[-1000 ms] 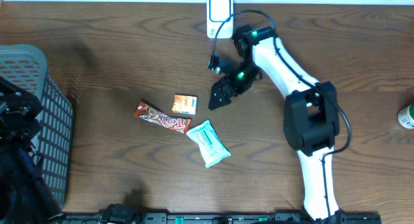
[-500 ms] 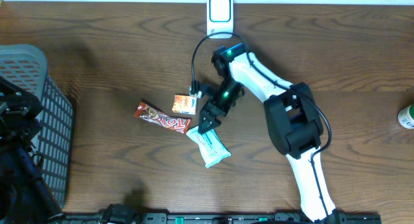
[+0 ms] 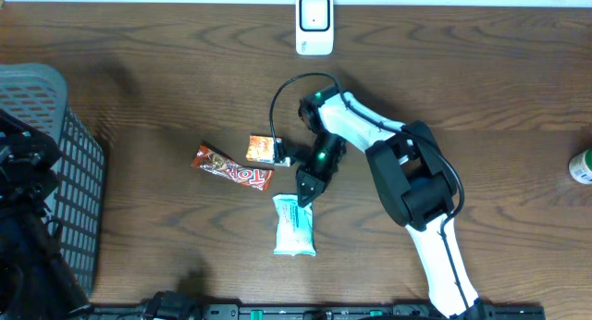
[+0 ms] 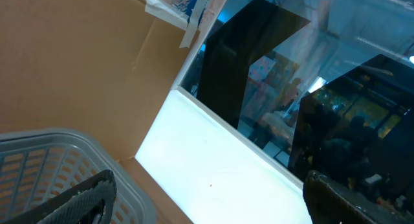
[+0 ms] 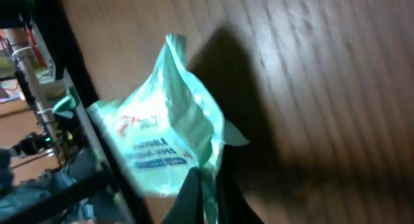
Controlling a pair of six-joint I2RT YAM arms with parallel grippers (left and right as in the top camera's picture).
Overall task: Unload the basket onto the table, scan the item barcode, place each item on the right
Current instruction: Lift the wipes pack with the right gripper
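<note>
Item: mint-green plastic packet, lower centre of the tabletop.
Right fingers: pinched closed on the packet's upper edge.
Left fingers: spread wide, empty.
Advice: lift steadily, then turn the barcode toward the white scanner, top centre.

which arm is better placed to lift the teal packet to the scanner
Right: its fingers are shut on the teal packet; the left arm sits far off by the basket.

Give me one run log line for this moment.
stage: pickup | right gripper: shut on packet edge | left gripper: open, empty | scan: not yet done
</note>
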